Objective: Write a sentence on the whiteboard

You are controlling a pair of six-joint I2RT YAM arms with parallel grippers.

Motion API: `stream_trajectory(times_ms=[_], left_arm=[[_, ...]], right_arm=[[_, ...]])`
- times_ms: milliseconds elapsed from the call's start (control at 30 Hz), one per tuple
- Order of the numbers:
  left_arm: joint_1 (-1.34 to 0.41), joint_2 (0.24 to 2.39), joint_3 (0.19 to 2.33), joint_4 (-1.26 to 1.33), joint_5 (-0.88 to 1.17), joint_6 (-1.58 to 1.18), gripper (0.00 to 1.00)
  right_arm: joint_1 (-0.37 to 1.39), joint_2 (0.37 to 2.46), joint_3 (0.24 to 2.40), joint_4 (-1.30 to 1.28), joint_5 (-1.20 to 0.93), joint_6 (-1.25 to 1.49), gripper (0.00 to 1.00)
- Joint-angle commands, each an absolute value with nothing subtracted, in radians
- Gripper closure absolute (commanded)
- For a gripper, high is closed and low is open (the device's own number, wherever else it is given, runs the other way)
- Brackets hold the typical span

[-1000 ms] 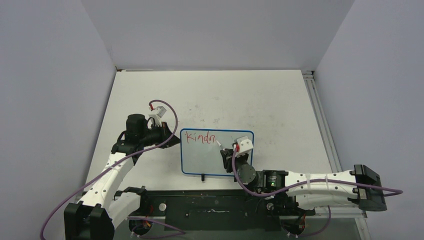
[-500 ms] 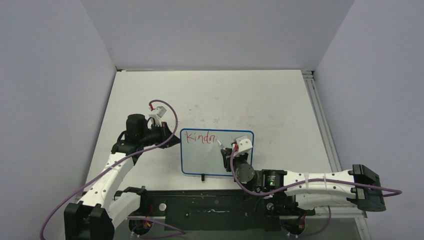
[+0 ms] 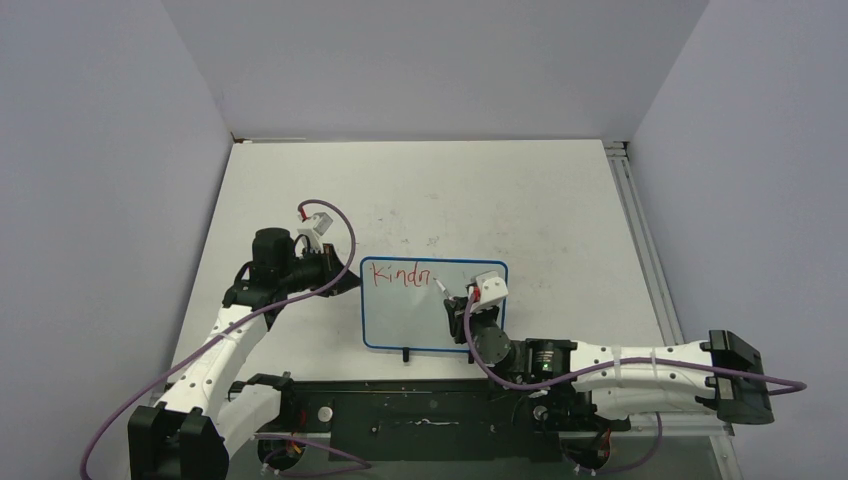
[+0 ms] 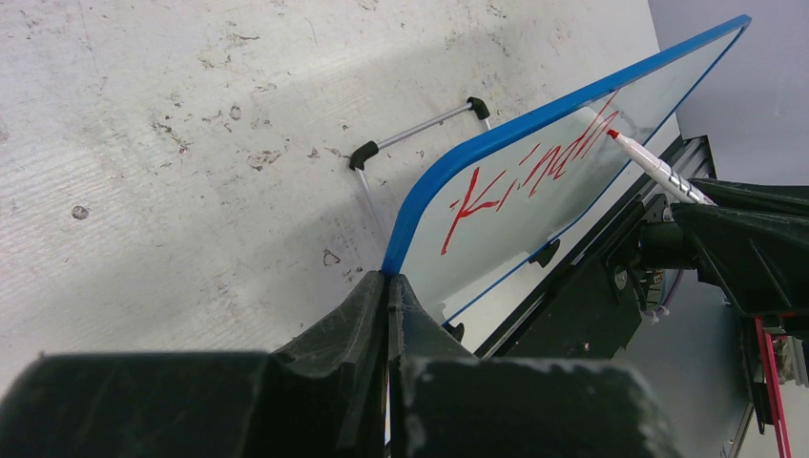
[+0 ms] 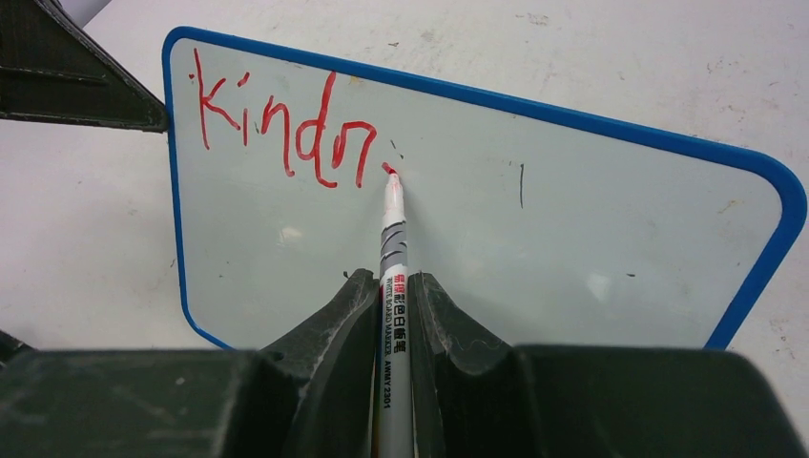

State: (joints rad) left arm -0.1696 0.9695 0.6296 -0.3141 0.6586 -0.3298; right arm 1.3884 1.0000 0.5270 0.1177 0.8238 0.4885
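The whiteboard (image 3: pixel 434 306), blue-framed, stands mid-table with red letters "Kindn" along its top left. My left gripper (image 3: pixel 355 279) is shut on the whiteboard's left edge; its jaws pinch the blue frame (image 4: pixel 410 229) in the left wrist view. My right gripper (image 3: pixel 450 305) is shut on a white marker (image 5: pixel 393 286) with a red tip. In the right wrist view the tip rests on the whiteboard (image 5: pixel 572 229) just right of the last letter. The marker (image 4: pixel 653 167) also shows from the left wrist view.
A wire stand (image 4: pixel 420 129) with black ends props the board up off the scuffed tabletop. A black clip (image 3: pixel 405 354) sticks out from the board's near edge. The black base rail (image 3: pixel 420 415) runs along the table's near side.
The right arm shifted very slightly; the marker tip stays near the end of the word. The left arm has not moved.
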Motion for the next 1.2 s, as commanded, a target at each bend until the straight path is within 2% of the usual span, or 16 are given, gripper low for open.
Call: stream_trajectory(times_ms=[0, 467, 1167], left_arm=[[-0.184, 0.960, 0.667, -0.313, 0.690, -0.328, 1.00], [-0.184, 0.960, 0.666, -0.313, 0.690, -0.328, 1.00], [-0.184, 0.960, 0.667, -0.311, 0.689, -0.328, 1.00]], right_arm=[[1.381, 0.971, 0.542, 0.062, 0.879, 0.506, 0.95], [1.373, 0.971, 0.558, 0.110, 0.907, 0.444, 0.95], [1.338, 1.049, 0.565, 0.204, 0.813, 0.402, 0.95]])
